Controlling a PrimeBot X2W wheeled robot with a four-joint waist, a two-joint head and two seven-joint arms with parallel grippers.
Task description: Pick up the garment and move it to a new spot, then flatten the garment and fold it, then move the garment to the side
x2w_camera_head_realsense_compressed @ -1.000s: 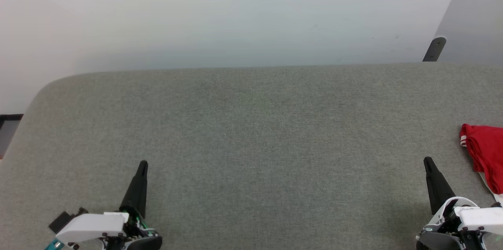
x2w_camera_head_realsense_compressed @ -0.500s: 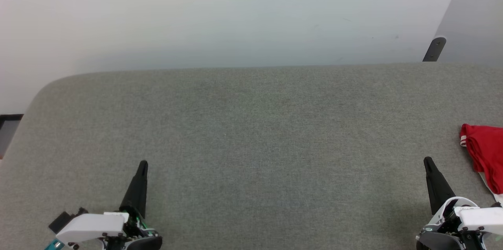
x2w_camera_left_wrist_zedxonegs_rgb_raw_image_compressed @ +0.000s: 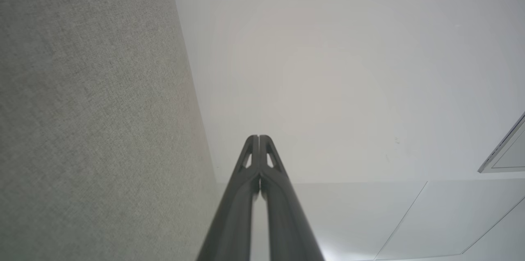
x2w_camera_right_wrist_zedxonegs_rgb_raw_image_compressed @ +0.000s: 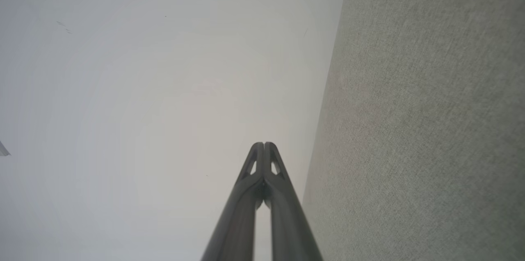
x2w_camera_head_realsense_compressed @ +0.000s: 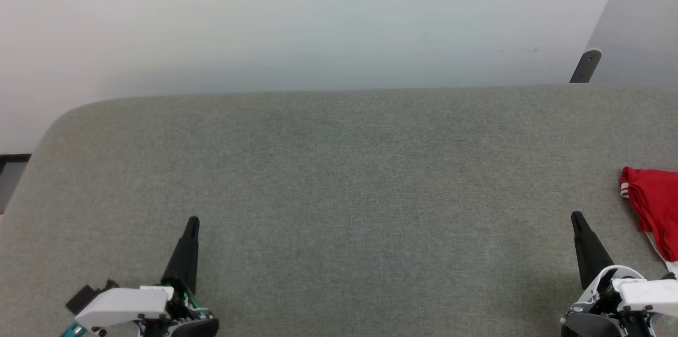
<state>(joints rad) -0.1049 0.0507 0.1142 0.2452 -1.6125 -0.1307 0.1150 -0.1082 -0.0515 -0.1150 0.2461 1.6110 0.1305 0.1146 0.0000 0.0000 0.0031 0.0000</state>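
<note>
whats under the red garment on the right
The garment lies bunched on the grey fabric surface; anything beneath its folds is hidden, and it runs off frame.

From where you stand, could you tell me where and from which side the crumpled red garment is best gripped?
Probably the fold along the left edge of the red jersey garment, beside its striped trim, coming from the left with the right hand: that edge faces it, and the rest runs off the head view.

The grey fabric-covered tabletop (x2w_camera_head_realsense_compressed: 339, 178) carries one crumpled red garment with white trim (x2w_camera_head_realsense_compressed: 654, 210), lying at its right edge.
</note>
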